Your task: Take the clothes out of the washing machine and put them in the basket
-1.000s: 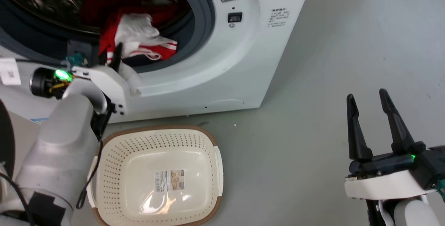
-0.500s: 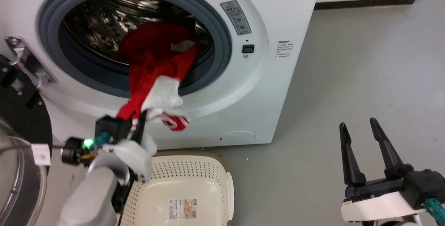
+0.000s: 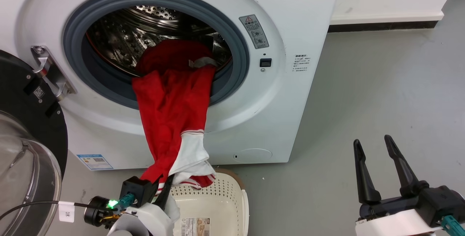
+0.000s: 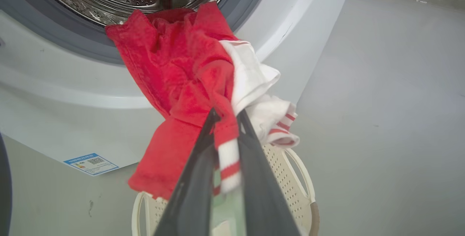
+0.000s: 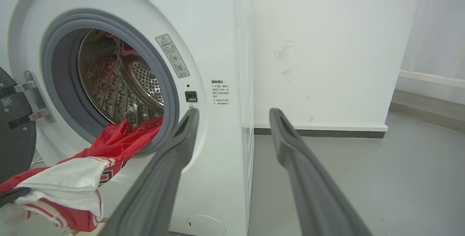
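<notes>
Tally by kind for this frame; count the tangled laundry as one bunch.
White front-loading washing machine: 1
Cream perforated plastic basket: 1
Red-and-white clothes bunch: 1
Dark two-fingered claws (left claw, right claw): 2
Total: 5

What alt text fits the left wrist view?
The left arm's dark fingers pinch red and white clothes that stretch out of the washing machine drum towards the camera. A cream basket sits just below the fingers, with grey floor to the right.
</notes>
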